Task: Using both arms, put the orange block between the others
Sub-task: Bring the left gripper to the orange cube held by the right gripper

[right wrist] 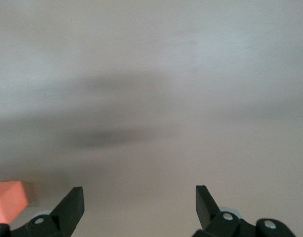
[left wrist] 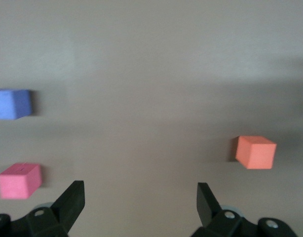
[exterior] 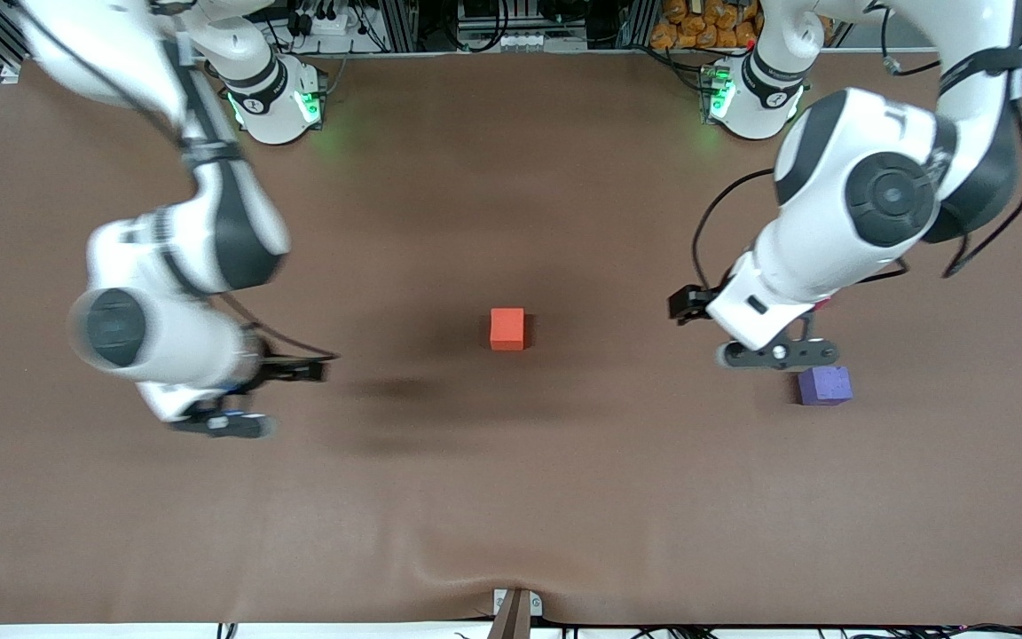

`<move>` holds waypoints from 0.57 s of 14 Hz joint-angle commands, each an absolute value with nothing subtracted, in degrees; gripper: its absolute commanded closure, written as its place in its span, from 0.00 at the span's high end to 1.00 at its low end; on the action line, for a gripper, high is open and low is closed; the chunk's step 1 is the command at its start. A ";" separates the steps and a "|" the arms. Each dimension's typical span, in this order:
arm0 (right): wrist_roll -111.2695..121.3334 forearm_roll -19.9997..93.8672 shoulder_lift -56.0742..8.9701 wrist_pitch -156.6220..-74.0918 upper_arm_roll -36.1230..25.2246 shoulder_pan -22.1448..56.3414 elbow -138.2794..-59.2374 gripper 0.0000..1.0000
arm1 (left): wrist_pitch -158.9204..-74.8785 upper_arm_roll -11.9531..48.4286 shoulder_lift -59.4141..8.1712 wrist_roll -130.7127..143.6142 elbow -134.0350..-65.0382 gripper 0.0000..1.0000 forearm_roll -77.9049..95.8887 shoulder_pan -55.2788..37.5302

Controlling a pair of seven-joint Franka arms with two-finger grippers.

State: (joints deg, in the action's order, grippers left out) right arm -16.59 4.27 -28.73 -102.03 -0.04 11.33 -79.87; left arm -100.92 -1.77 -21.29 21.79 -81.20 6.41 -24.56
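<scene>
- Risk overview: orange block (exterior: 507, 328) rests alone at mid-bench, well apart from purple-blue cube (exterior: 824, 385), which sits toward the left arm's end and nearer the front camera. Pinkish-red cube (left wrist: 19, 180) shows only in the left wrist view, near the purple-blue cube and well apart from the orange block; the left arm hides it from the front camera.
- Left gripper (exterior: 773, 355) hangs over the bench beside the two cubes, fingers spread wide, holding nothing. A descent here risks knocking either cube and changing the gap the orange block must enter.
- Right gripper (exterior: 225, 424) hangs over bare bench (exterior: 511, 497) toward the right arm's end, fingers wide, holding nothing. The orange block sits at the edge of its wrist view, so a poorly centred approach may push the block instead of straddling it.
- Gap between the two cubes looks narrow; wide fingers carrying the block may strike one of them.
- Both arms may collide if they converge on the same area.
</scene>
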 commanded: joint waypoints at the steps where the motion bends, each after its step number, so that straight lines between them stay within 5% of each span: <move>1: -11.62 4.57 -19.27 -102.30 1.06 6.17 -88.58 1.00 | -103.79 -2.37 -24.60 25.11 -78.32 1.00 7.73 -28.11; 8: 3.05 1.77 -5.38 -96.26 0.88 -0.35 -91.76 1.00 | -105.81 -2.99 -32.77 36.99 -73.92 1.00 7.47 -36.47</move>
